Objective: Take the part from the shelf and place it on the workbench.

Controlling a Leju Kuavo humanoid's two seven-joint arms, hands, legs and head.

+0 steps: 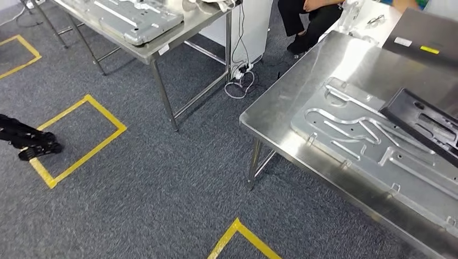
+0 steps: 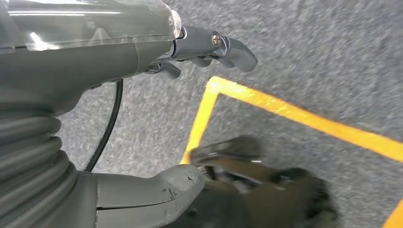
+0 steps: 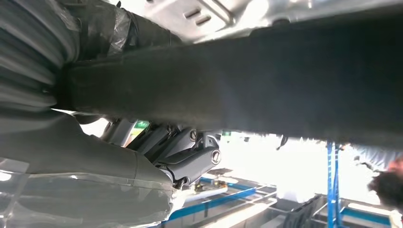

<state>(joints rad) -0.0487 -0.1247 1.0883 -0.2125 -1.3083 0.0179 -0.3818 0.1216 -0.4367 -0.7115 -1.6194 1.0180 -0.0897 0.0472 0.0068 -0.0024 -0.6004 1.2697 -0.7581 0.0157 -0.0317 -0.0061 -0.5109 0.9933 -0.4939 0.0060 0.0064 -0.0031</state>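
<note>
The part is a long black moulded piece (image 1: 424,124), seen in the head view at the right edge, above the stamped metal plate (image 1: 351,135) on the steel workbench (image 1: 286,102). In the right wrist view the same black part (image 3: 247,85) runs across the picture, and my right hand (image 3: 123,161) grips it, with its dark fingers (image 3: 190,152) curled against one side. Whether the part touches the plate I cannot tell. My left hand (image 1: 29,143) hangs low, out of the head view, over the carpet. In the left wrist view my left hand (image 2: 95,57) holds nothing, its fingers (image 2: 228,47) apart from the thumb (image 2: 157,190).
A second steel table (image 1: 162,46) with another metal plate stands at the back left. Yellow tape squares (image 1: 81,140) mark the grey carpet. Cables and a power strip (image 1: 240,78) lie between the tables. A person in dark trousers (image 1: 308,19) sits beyond the workbench. A dark flat panel (image 1: 426,32) lies at its far end.
</note>
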